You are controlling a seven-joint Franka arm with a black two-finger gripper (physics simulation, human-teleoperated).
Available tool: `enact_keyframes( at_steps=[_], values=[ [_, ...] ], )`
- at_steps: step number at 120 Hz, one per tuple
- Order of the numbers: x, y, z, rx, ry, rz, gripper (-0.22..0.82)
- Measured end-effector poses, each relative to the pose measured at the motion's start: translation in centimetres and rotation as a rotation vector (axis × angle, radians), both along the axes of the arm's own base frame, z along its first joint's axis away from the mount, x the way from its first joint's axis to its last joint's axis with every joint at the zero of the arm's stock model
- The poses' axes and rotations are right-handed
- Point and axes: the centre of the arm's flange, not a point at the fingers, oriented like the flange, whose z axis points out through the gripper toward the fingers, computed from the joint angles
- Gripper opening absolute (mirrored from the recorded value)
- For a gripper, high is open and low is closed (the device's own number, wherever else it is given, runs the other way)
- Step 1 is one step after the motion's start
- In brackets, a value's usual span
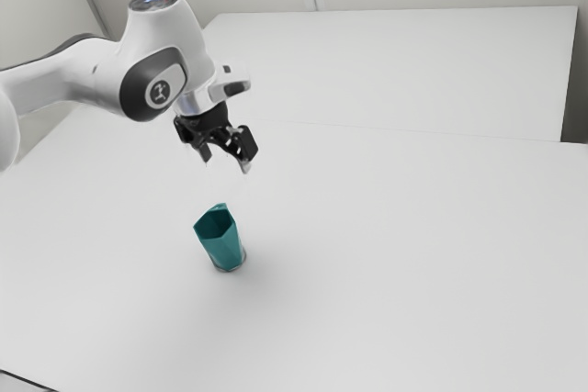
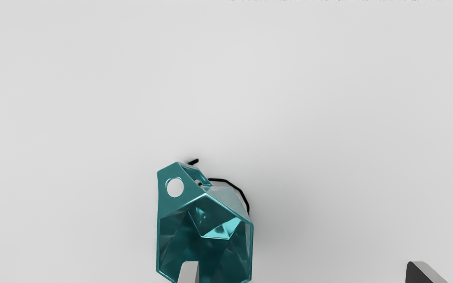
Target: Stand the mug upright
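The mug [image 1: 223,243] stood mouth up on its base, well in from the edges of the bench [image 1: 413,254] — upright as wanted, nothing evidently left. Above, the gripper's [image 1: 227,164] fingers were spread, empty.

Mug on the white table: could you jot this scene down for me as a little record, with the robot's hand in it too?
object: mug
colour: teal
shape: angular, many flat faces
detail: side piece with a round hole
pose: appears upright, opening upward, base down
resting on: white table
robot hand: open, fingers wide apart
hand position: above the mug, not touching it
task status: mug looks set upright
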Motion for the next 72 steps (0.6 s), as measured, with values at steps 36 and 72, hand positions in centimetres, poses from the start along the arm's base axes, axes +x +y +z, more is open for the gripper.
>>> enact_keyframes(
  at_steps=[36, 72],
  values=[
    [2.9, 1.7, 6.6, -0.018, 0.083, 0.053, 0.58],
    [3.4, 2.2, 10.1, -0.028, 0.143, 0.069, 0.59]
  ],
)
